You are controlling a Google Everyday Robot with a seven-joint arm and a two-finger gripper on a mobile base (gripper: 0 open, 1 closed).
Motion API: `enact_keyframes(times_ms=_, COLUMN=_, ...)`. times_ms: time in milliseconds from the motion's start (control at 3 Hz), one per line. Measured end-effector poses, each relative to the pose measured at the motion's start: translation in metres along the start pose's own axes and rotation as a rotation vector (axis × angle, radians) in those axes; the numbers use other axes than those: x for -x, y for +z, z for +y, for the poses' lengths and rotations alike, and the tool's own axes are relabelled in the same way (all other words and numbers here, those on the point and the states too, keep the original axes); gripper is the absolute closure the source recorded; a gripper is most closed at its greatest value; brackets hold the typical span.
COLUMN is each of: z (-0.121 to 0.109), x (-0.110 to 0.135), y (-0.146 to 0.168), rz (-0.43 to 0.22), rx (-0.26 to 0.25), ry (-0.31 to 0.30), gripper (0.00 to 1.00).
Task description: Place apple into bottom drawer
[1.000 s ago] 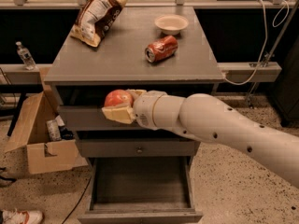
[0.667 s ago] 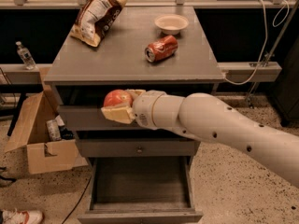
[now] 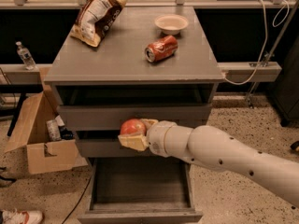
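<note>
Your gripper point(image 3: 133, 133) is clamped on the apple point(image 3: 132, 125): one pale finger cups it from below, the other sits at its right side. The fruit pokes out above the lower finger. The arm point(image 3: 219, 153) comes in from the lower right, with the wrist just right of the apple.

Progress: pick is done and you're carrying. The apple hangs in the air in front of the top drawer, level with the lower edge of that drawer's face. The bottom drawer point(image 3: 140, 215) is already pulled out, with its grey floor showing and nothing visible inside. The apple sits above the drawer's back-left part, well clear of the floor and touching nothing but the fingers.

What's left, as I read it: lower into the drawer, let go, pull out. Dropping from this height would likely make the apple roll.

Also in view and not part of the task are the soda can point(image 3: 161, 49), bowl point(image 3: 171, 24) and chip bag point(image 3: 96, 15) on the cabinet top point(image 3: 121, 55), and a cardboard box point(image 3: 39, 134) on the floor to the left.
</note>
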State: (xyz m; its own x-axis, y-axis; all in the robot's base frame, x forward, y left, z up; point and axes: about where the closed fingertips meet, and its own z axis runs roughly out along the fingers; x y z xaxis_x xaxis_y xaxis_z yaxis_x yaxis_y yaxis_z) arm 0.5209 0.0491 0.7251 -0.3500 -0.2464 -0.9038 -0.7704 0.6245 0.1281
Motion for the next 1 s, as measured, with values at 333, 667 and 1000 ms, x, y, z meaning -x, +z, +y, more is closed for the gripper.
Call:
enact_keyframes(times_ms=333, z=-0.012, x=-0.078, y=0.002, rz=0.046, rx=0.004, ry=0.076, gripper=1.00)
enact_keyframes(times_ms=667, z=-0.026, x=-0.138, y=0.009, rz=0.092, rx=0.011, ry=0.153, gripper=1.00)
enact_keyframes(times_ms=1000, z=-0.026, x=-0.138, y=0.009, rz=0.092, rx=0.011, ry=0.153, gripper=1.00)
